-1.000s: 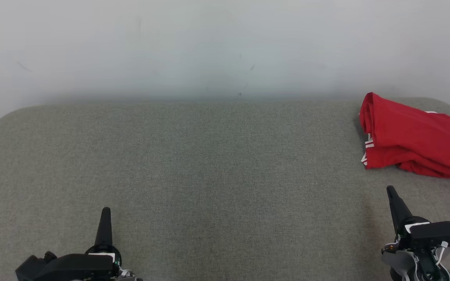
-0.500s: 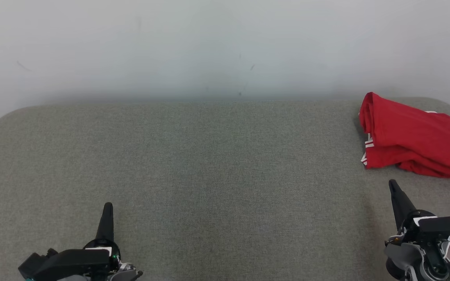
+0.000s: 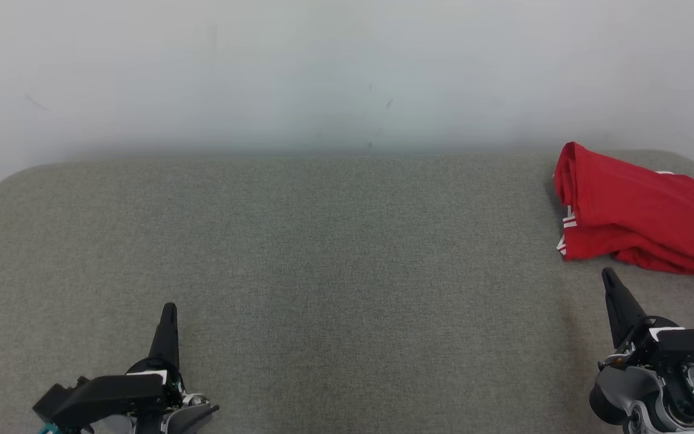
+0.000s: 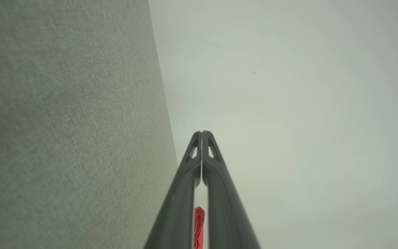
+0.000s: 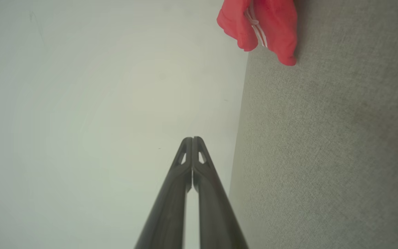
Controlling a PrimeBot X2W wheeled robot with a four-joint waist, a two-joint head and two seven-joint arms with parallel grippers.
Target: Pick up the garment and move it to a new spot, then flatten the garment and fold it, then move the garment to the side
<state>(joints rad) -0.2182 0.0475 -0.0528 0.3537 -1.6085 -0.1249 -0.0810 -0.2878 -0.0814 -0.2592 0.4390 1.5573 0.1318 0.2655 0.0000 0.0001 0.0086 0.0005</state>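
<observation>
The red garment (image 3: 639,211) lies bunched in a rough, loosely folded heap with thick creases and white stripes showing at its left edge. It sits at the far right corner of the grey fabric-covered surface (image 3: 323,241), close to the pale wall (image 3: 323,72), and runs to the right border of the head view. The left gripper (image 3: 168,308) sits at the near left, its two dark fingers pressed together into one point, holding nothing, well apart from the garment. The right gripper (image 3: 609,275) is likewise closed and empty, its tip near the garment's front edge but not touching it. Compared with a second ago, both grippers' tips have moved a little farther forward across the surface, the right one coming closer to the garment, while the garment lies as it did
</observation>
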